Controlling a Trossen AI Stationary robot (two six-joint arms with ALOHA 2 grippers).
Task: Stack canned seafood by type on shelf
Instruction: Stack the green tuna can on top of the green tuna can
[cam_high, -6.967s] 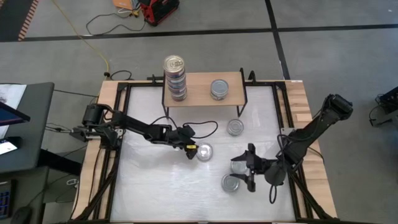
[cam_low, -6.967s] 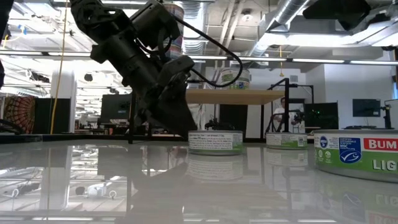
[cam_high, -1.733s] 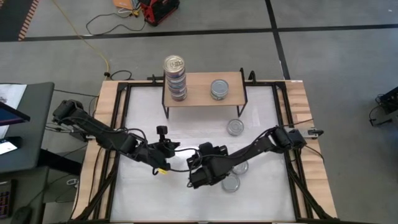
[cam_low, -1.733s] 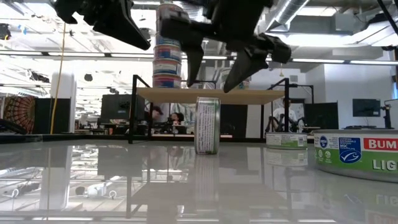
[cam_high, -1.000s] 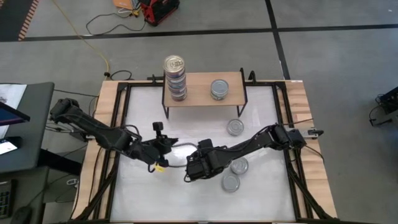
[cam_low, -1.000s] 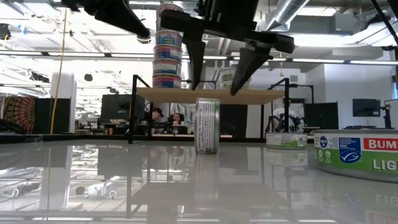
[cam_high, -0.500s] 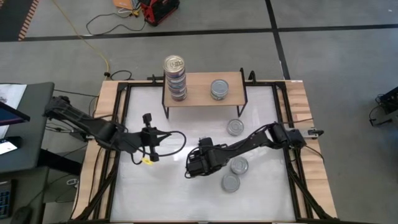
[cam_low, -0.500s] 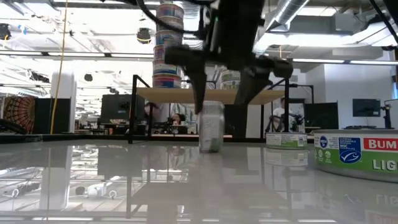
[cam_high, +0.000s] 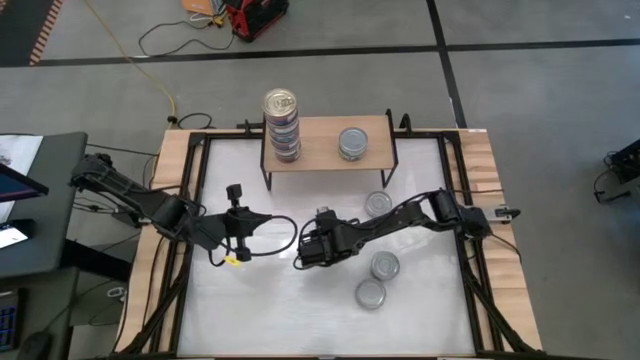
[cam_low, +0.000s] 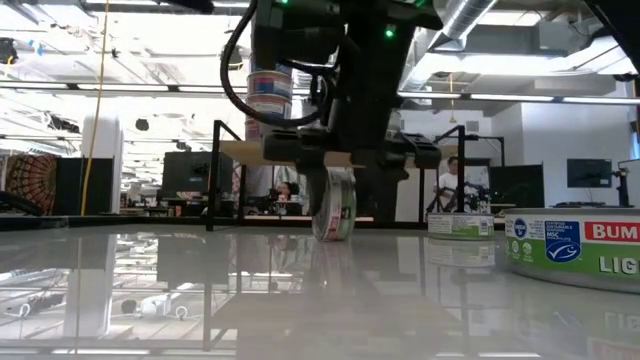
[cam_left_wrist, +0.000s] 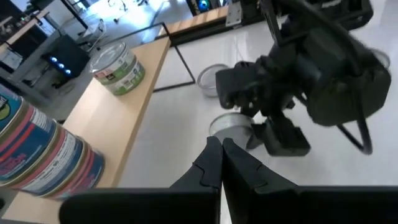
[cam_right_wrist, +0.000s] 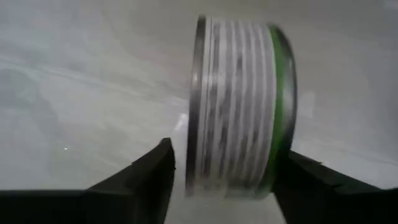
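Observation:
One tin of canned seafood (cam_right_wrist: 239, 149) stands on its edge near the table's middle, tilted (cam_low: 335, 205), with my right gripper (cam_right_wrist: 230, 186) closing on it; in the high view that gripper (cam_high: 308, 252) covers it. The shelf (cam_high: 325, 152) at the far side carries a tall stack of tins (cam_high: 282, 125) and a lower stack (cam_high: 352, 143). Three more tins lie flat on the table (cam_high: 378, 204), (cam_high: 385, 265), (cam_high: 370, 294). My left gripper (cam_high: 252, 224) hangs shut and holding nothing, left of the right gripper, above the table (cam_left_wrist: 221, 146). My right gripper is closing its two fingers around the tin, one at each flat face, beside the green-edged face (cam_right_wrist: 281, 155) and the silver rim (cam_right_wrist: 194, 155). The fingers slant down from above and from the table's right. The tin stands tilted, its lower rim (cam_low: 330, 238) at the table.
A large tin (cam_low: 580, 245) lies close to the low camera on the right, another (cam_low: 460, 225) farther back. The shelf's black legs (cam_low: 212, 175) stand on the table's far part. Bare white tabletop (cam_high: 260, 310) lies along the near left.
My right gripper has come down over the tin standing on edge, and its fingers have closed in on the tin's two faces. The tin has tipped from upright to slightly tilted. My left gripper, now shut, has drawn back toward the table's left edge and risen.

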